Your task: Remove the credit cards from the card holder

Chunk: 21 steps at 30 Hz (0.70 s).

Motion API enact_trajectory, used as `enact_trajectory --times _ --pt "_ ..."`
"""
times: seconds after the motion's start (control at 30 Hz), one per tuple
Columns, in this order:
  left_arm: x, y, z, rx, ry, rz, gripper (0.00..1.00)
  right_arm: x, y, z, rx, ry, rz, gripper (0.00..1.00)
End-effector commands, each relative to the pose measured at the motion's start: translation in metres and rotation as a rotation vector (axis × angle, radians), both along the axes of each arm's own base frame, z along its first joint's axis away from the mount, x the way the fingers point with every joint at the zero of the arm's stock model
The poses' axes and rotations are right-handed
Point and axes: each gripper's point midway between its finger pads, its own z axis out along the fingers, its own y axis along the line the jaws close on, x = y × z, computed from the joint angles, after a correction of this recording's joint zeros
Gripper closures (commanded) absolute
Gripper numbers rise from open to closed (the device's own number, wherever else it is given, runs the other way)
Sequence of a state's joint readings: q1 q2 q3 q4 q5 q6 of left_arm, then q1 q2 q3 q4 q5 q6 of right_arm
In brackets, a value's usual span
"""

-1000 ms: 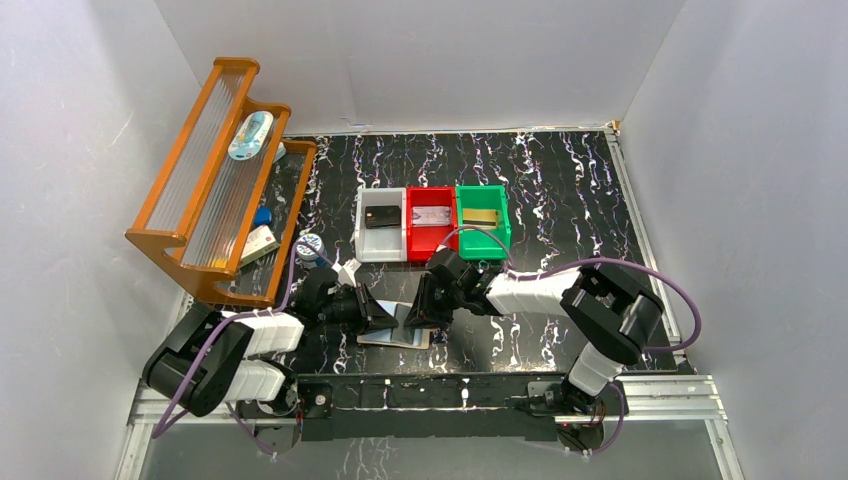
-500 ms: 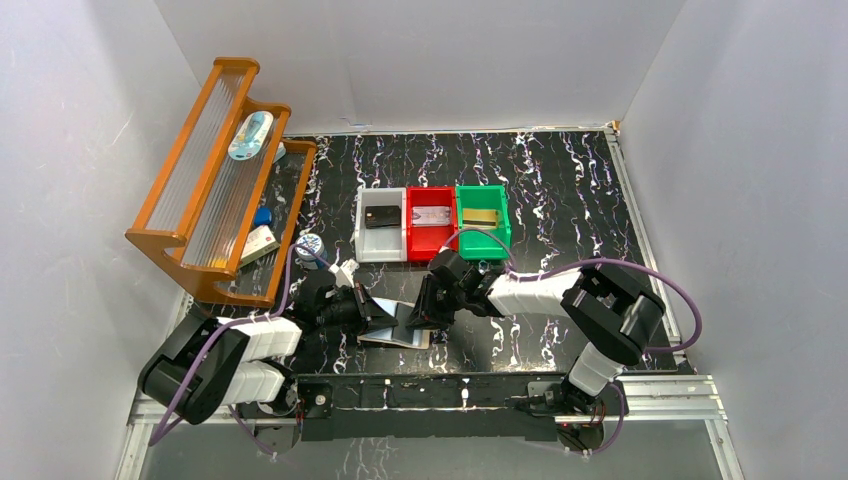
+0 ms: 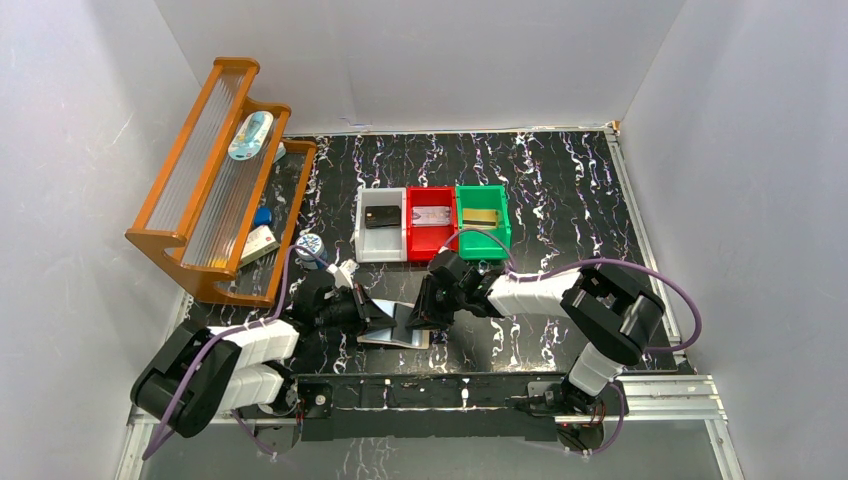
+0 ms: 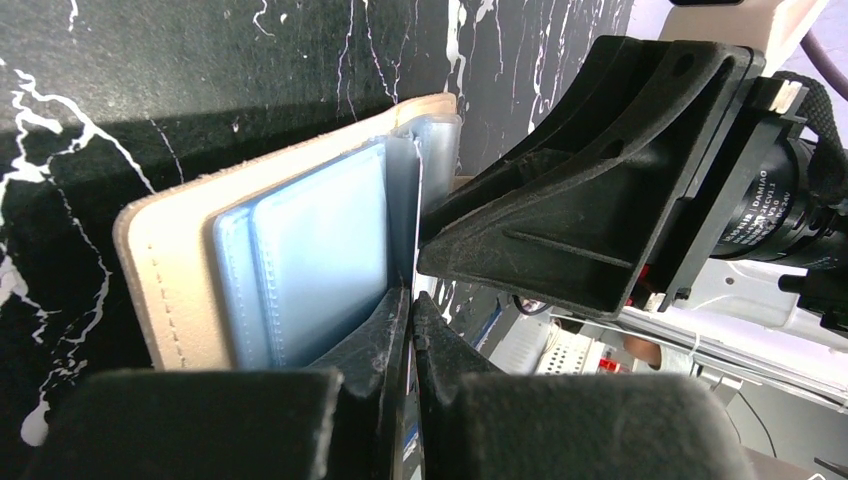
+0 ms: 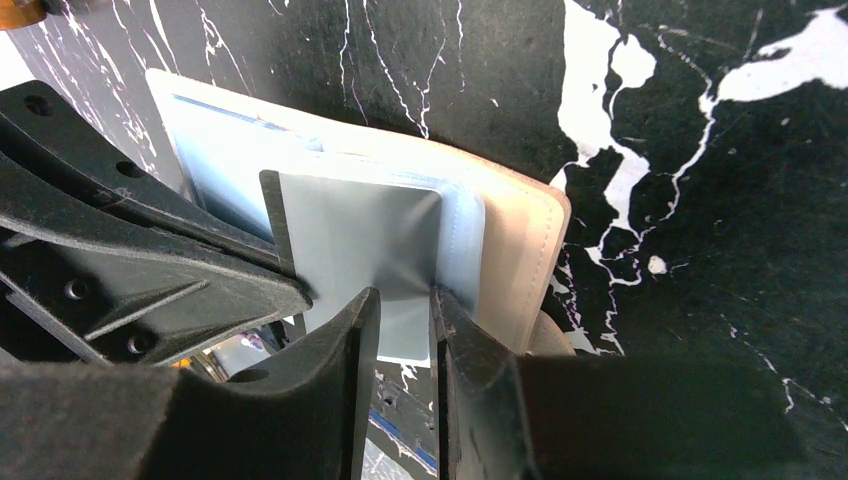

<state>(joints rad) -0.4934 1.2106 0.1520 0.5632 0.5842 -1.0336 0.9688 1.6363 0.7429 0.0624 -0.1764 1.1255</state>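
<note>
Left claw (image 4: 411,312) is pinched tight on a pale blue leaf of the tan leather bifold card holder (image 4: 165,270). Right claw (image 5: 405,305) stands slightly apart over a glossy silver-grey card (image 5: 360,230).

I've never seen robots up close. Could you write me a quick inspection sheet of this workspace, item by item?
Surface: black table with white marbling.
Job's things: card holder lies open between the arms, pale blue pockets up, one leaf standing. Grey bin, red bin and green bin each hold one card.
Clutter: wooden rack at left, with small items on it.
Grippers: left gripper shut at the holder's fold. Right gripper has its jaws parted around the standing leaf, grip unclear.
Cables: purple cables loop along both arms; one arcs over the bins' near edge.
Surroundings: plain white walls; some cables and equipment beyond the table.
</note>
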Motion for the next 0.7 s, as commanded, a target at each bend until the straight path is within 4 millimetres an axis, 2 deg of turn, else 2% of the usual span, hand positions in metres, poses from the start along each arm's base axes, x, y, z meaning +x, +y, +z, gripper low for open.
enact_trajectory --times 0.0,0.4,0.67 --pt "0.0099 -0.0055 0.0208 -0.036 -0.078 -0.011 0.98 -0.0085 -0.0358 -0.0388 -0.174 0.035 -0.023 0.66" --pt "0.011 -0.001 0.021 0.012 -0.094 -0.012 0.96 -0.008 -0.0358 -0.0382 -0.172 0.034 -0.021 0.66" --pt "0.0111 0.001 0.0196 0.027 -0.095 -0.007 0.99 -0.0063 -0.0344 -0.0349 -0.161 0.024 -0.014 0.66"
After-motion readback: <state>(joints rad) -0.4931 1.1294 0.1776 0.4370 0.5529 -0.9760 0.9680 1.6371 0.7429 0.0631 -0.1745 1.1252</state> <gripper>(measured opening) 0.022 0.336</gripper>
